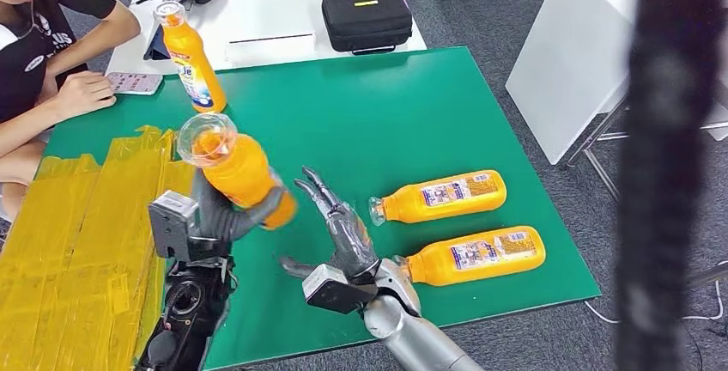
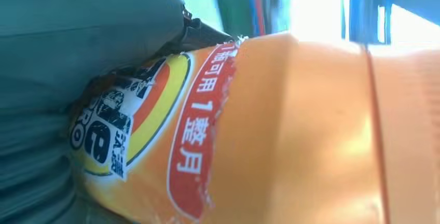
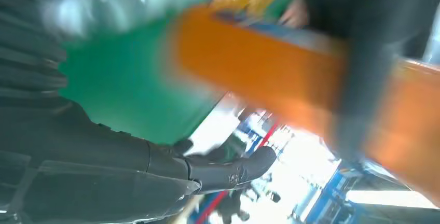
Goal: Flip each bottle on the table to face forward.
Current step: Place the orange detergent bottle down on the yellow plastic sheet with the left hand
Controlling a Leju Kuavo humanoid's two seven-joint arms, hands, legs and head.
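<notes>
My left hand (image 1: pixel 225 216) grips an orange bottle (image 1: pixel 236 167) lifted above the green table (image 1: pixel 360 113), its clear cap tilted up toward me. In the left wrist view the held bottle (image 2: pixel 290 130) shows its label close up. My right hand (image 1: pixel 339 227) is open just right of that bottle, fingers spread and not touching it; its dark fingers (image 3: pixel 228 169) show in the right wrist view, with the bottle (image 3: pixel 270 73) a blur beyond. Two more orange bottles lie on their sides at the right, one farther (image 1: pixel 442 196) and one nearer (image 1: pixel 476 255). Another bottle (image 1: pixel 191 57) stands upright at the back left.
Yellow plastic sheeting (image 1: pixel 77 242) covers the table's left side. A person (image 1: pixel 43 53) sits at the back left with a hand near a calculator (image 1: pixel 133 83). A black case (image 1: pixel 367 17) lies on the white table behind. A white board (image 1: pixel 575 53) stands at the right.
</notes>
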